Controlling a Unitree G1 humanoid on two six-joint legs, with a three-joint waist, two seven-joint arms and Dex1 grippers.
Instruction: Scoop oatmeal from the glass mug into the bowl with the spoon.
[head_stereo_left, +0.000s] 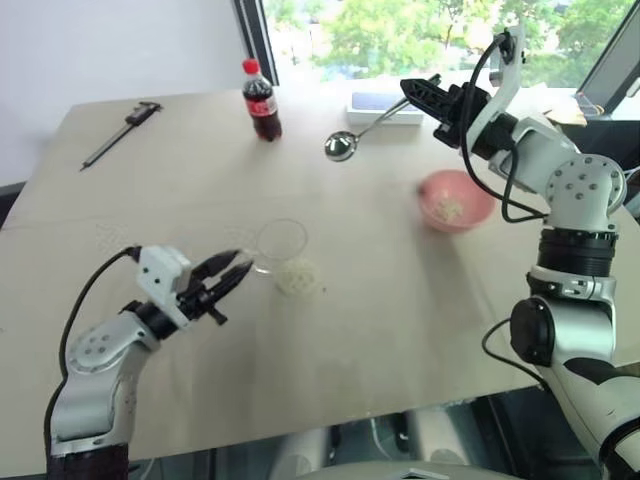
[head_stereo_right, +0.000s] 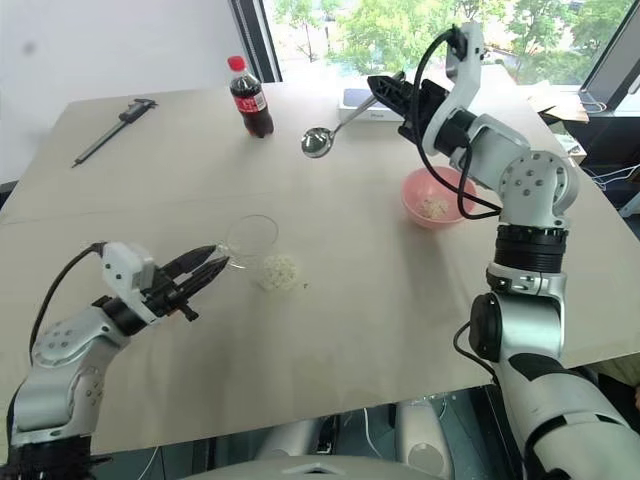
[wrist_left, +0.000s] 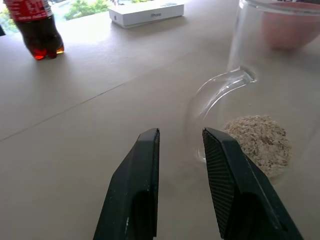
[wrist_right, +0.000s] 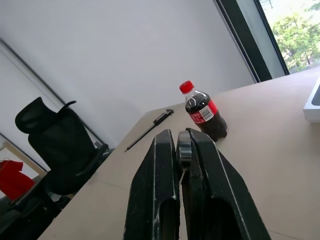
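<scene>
Tabletop (head_stereo_left: 200, 180): mug (head_stereo_left: 280, 245) with oats (head_stereo_left: 298, 275) near centre; left gripper (head_stereo_left: 235, 272), jaws parted, beside its handle. Right gripper (head_stereo_left: 412, 95) clamps raised spoon (head_stereo_left: 345, 143) beyond bowl (head_stereo_left: 456, 202).

Pink bowl (head_stereo_left: 455, 200), cream oatmeal (head_stereo_left: 298, 276) (flecked, seemingly), silver spoon (head_stereo_left: 352, 138).

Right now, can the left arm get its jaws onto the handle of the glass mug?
Probably yes. The left gripper is open and points at the glass mug, handle facing it, bare table between.
</scene>
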